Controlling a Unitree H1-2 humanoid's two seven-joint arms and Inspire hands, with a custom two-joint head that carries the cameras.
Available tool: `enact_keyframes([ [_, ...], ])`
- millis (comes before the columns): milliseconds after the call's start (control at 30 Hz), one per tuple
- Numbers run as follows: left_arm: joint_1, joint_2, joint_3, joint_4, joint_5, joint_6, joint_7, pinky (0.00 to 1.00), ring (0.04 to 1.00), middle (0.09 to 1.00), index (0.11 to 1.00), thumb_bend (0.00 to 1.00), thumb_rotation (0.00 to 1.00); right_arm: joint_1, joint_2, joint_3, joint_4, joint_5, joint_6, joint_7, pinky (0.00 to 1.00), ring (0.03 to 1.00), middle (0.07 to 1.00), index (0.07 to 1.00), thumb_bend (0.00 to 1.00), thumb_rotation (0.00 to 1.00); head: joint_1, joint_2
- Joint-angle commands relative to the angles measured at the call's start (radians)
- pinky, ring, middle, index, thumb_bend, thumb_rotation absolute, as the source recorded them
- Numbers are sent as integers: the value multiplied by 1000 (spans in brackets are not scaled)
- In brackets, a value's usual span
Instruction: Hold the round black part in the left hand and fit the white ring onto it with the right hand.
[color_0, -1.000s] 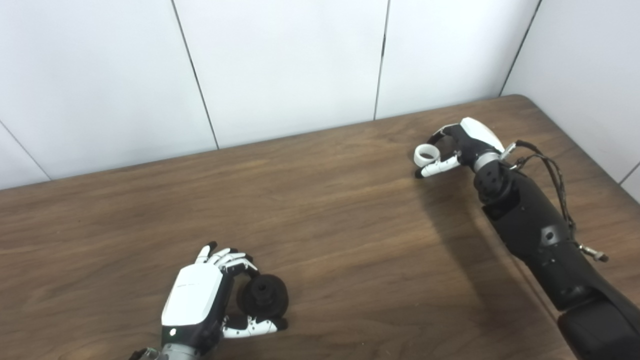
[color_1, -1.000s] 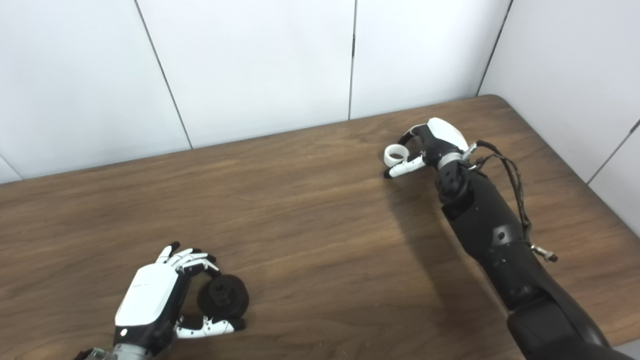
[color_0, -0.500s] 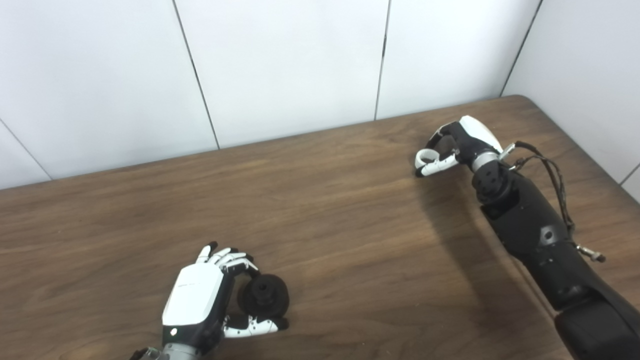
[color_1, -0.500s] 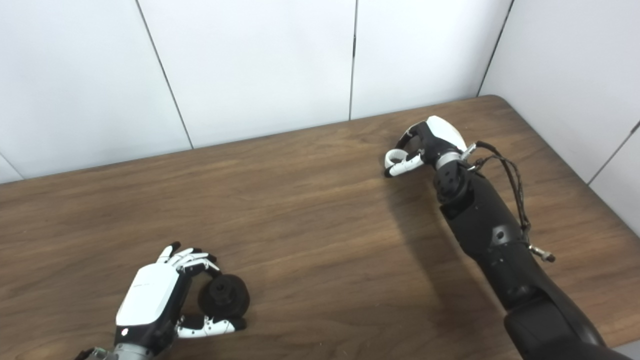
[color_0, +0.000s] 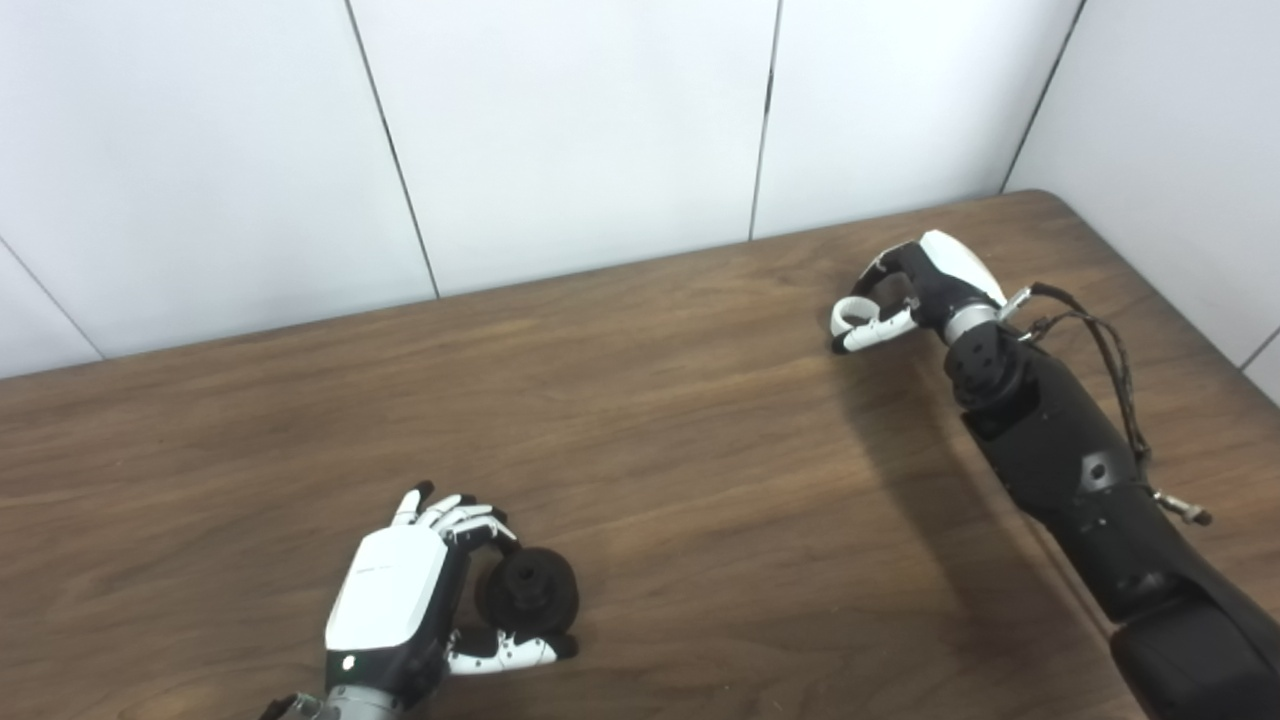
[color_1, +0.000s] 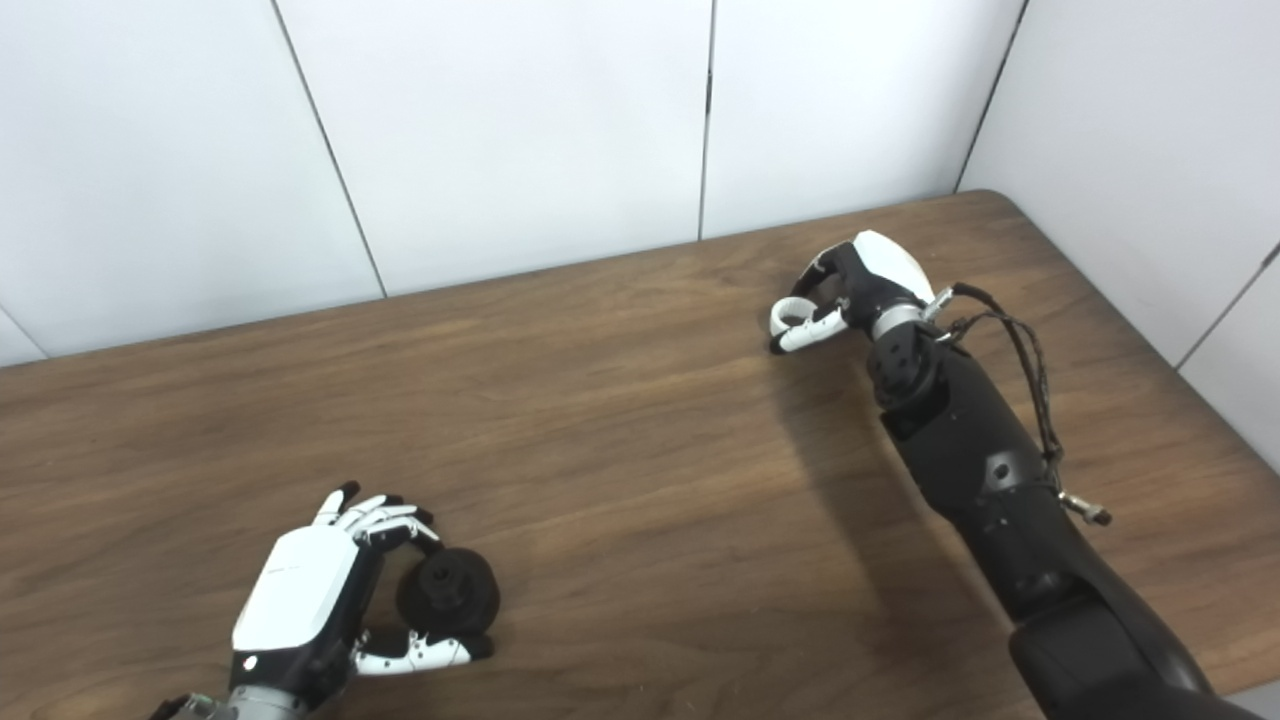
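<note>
The round black part (color_0: 530, 592), with a raised hub in its middle, rests on the wooden table (color_0: 700, 480) near the front left. My left hand (color_0: 395, 595) wraps it from the left, fingers over its top and thumb along its lower edge. Far off at the back right, my right hand (color_0: 925, 280) is low over the table. Its thumb and a curled finger pinch the small white ring (color_0: 846, 318), which the thumb partly covers. In the right eye view the ring (color_1: 784, 316) and the black part (color_1: 450, 593) are a wide stretch of table apart.
White wall panels (color_0: 560, 130) rise directly behind the table's back edge and along its right side. The table's rounded back right corner (color_0: 1040, 196) is close to my right hand. Loose black cables (color_0: 1110, 350) run along the right forearm.
My right hand's finger and thumb have closed on the white ring, which showed as a full circle before and is now partly covered. The left hand and black part have not moved.
</note>
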Motion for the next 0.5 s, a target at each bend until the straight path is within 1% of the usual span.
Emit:
enact_keyframes([
  [0,5,3,1,-5,11,6,-7,990,863,761,484,524,53,-16,-31,-12,-27,-3,-7,-18,991,941,811,485,522,129,2,0],
  [67,4,2,0,-4,15,6,-4,987,862,760,484,524,53,-11,-32,-13,-32,-2,-7,-15,999,963,841,486,522,129,5,0],
  [200,5,-2,-2,-8,22,14,-13,991,867,765,484,524,53,-1,-36,-13,-67,1,-9,-6,1000,985,869,486,522,130,10,0],
  [333,7,-7,-3,-7,24,13,-10,995,866,764,484,524,53,18,-39,-7,-150,-7,0,14,1000,990,837,486,523,132,14,0],
  [467,9,-14,-7,-3,29,16,-8,995,868,765,484,524,53,34,-38,-6,-221,-1,1,39,1000,1000,840,485,523,131,24,-1],
])
